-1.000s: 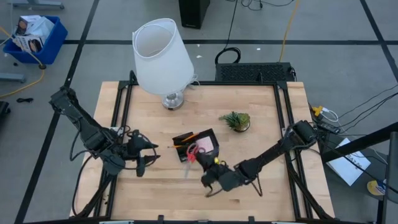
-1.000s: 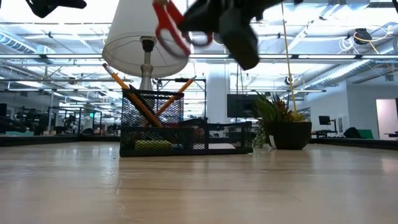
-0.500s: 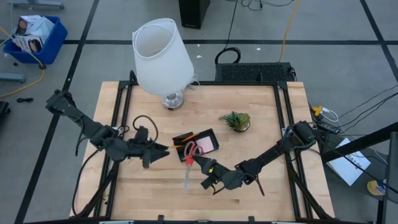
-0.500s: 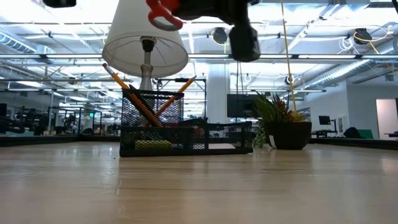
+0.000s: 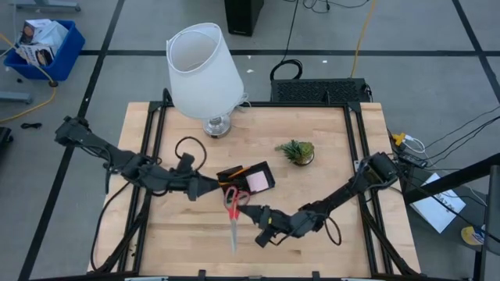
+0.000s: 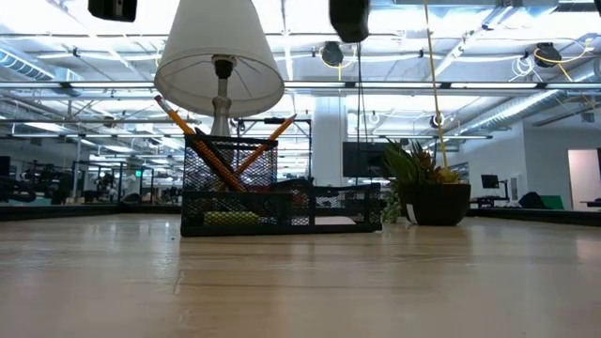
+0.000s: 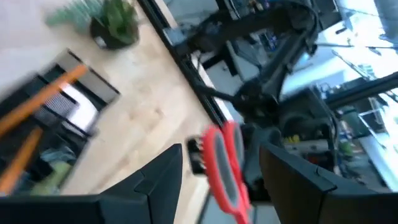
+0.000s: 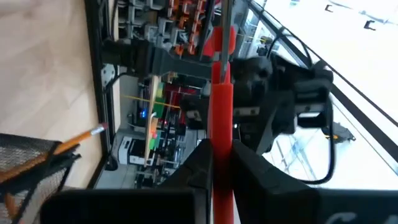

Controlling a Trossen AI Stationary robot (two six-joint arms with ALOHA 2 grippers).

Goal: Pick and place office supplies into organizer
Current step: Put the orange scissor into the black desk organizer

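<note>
The red-handled scissors (image 5: 233,204) hang in the air over the table's near middle, handles toward the organizer and blades (image 5: 232,238) toward the near edge. My right gripper (image 5: 251,211) is shut on them. My left gripper (image 5: 219,189) is open just left of the handles. In the left wrist view a red handle loop (image 7: 222,163) shows between its two fingers, and I cannot tell whether they touch it. The black mesh organizer (image 5: 247,179) holds orange pencils (image 6: 214,155) and a pink sticky-note pad (image 5: 260,181). My right gripper pinches a red handle of the scissors (image 8: 221,127) between its two fingers, coming roughly level from the table's right. The handle runs on past the fingertips. The scissors are lifted clear of the table, blades reaching toward the near edge.
A big white lamp (image 5: 201,69) stands at the far left of the table and a small green plant (image 5: 297,151) right of the organizer. The table's black frame rails (image 5: 145,148) run along its left and right sides. Bare wood lies along the near edge.
My left gripper has swung toward the table's right, up to the scissors' handles, rolling as it went. My right gripper has rolled and risen a little with the scissors. They have turned so their blades reach farther toward the near edge, and have left the top of the low view.
</note>
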